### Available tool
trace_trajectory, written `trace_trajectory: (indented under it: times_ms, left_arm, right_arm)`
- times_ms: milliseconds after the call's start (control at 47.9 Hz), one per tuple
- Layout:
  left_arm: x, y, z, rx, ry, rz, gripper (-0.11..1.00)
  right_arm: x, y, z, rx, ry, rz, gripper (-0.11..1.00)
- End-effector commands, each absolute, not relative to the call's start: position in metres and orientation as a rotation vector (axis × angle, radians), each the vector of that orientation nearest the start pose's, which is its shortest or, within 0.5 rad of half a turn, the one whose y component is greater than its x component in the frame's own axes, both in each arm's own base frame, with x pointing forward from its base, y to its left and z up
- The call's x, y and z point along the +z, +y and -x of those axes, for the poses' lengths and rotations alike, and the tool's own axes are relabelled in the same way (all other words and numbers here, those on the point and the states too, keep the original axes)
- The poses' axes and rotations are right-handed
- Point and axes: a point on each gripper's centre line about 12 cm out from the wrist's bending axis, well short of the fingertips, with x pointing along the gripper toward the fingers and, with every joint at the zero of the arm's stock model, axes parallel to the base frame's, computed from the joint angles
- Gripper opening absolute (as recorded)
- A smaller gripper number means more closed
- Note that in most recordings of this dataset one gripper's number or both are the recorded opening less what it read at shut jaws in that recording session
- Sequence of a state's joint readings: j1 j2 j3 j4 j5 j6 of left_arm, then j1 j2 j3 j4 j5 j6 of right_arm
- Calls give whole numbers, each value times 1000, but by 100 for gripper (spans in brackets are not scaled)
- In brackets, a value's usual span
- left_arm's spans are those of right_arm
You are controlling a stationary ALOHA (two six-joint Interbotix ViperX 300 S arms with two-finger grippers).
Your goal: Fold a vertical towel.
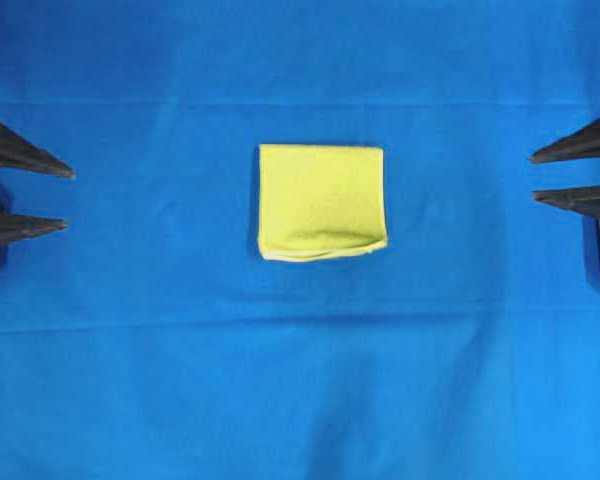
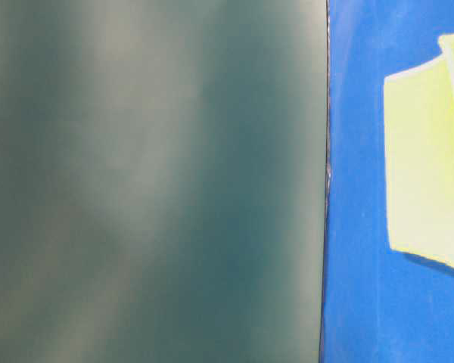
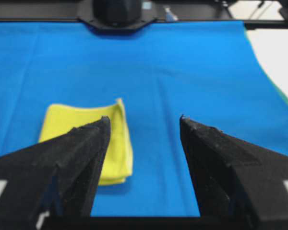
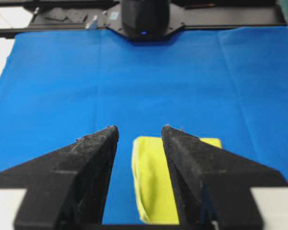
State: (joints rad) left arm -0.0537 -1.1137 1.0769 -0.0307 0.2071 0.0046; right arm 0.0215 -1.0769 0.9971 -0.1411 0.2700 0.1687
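We count one towel point(image 1: 321, 202), folded nearly square, mid-cloth, its layered open edges toward the near side. Our two grippers, left point(image 1: 68, 199) and right point(image 1: 532, 177), flank it well apart, jaws wide, empty.

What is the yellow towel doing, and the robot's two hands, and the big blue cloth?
Towel: folded into a squarish pad, lying flat on the blue cloth, its loose edges a bit uneven on one side, nothing touching it.
Left hand: open, empty, off at the side, away from the towel.
Right hand: open, empty, off at the other side, away from the towel.
Blue cloth: spread out flat, with a few faint creases.
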Motion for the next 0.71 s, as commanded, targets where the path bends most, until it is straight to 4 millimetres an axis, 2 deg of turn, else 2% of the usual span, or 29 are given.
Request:
trace_trajectory:
  times_ms: [0, 209, 376, 480, 689]
  left_arm:
    - [303, -5, -160, -29, 134, 20, 56]
    - [276, 3, -136, 20, 102, 32, 56]
    - [260, 4, -126, 31, 111, 40, 56]
    - [252, 4, -126, 32, 130, 39, 56]
    - [251, 4, -126, 34, 133, 39, 56]
  right_arm:
    - [319, -4, -170, -38, 164, -25, 49]
    - [285, -12, -151, -92, 178, -46, 49]
    - [263, -17, -145, -126, 176, -75, 49]
    - [256, -18, -145, -132, 166, -75, 49]
    - [254, -18, -146, -133, 167, -78, 49]
